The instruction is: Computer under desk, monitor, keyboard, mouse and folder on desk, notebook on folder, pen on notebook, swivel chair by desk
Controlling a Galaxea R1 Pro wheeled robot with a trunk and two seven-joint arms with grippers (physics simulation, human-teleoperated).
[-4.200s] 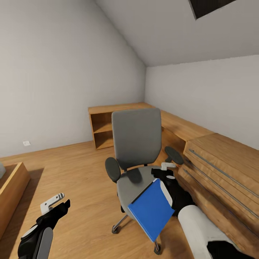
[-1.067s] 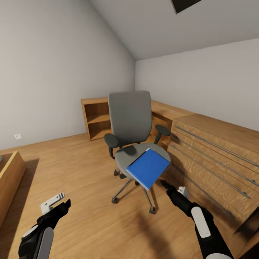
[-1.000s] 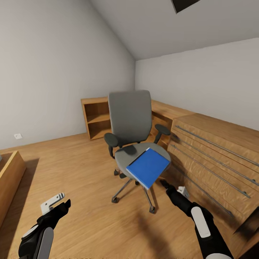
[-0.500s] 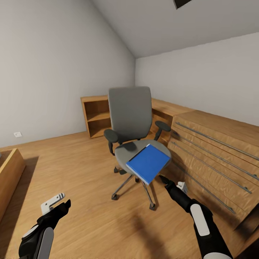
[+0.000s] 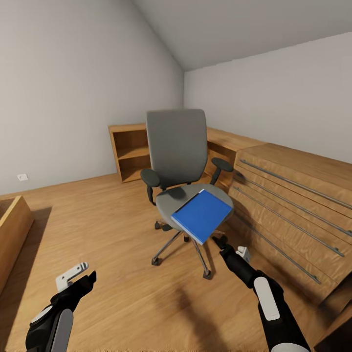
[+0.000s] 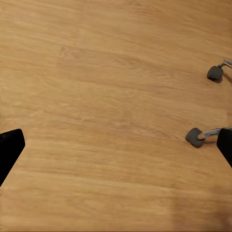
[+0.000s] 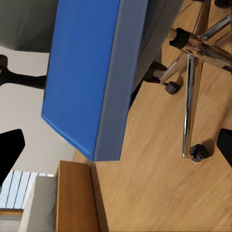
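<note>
The swivel chair (image 5: 176, 146), grey with black armrests, stands mid-room on the wood floor. The blue folder (image 5: 202, 215) lies on its seat, one corner jutting past the front edge. My right gripper (image 5: 221, 241) hangs open just below and in front of that corner, apart from it. In the right wrist view the folder (image 7: 84, 72) sits ahead between the open gripper (image 7: 116, 147) fingers, with the chrome chair base (image 7: 189, 92) beside it. My left gripper (image 5: 80, 275) stays low at the left, open over bare floor (image 6: 116, 147).
A light wooden drawer chest (image 5: 298, 195) runs along the right, close to the chair. A wooden open shelf (image 5: 128, 152) stands against the back wall, and a wooden box (image 5: 12, 230) at the left. Two chair casters (image 6: 195, 137) lie near my left gripper.
Since four seconds ago the view has backed away from the chair and my right arm has dropped from the seat to below it. Lately the view tilted down; the folder stays on the seat.
</note>
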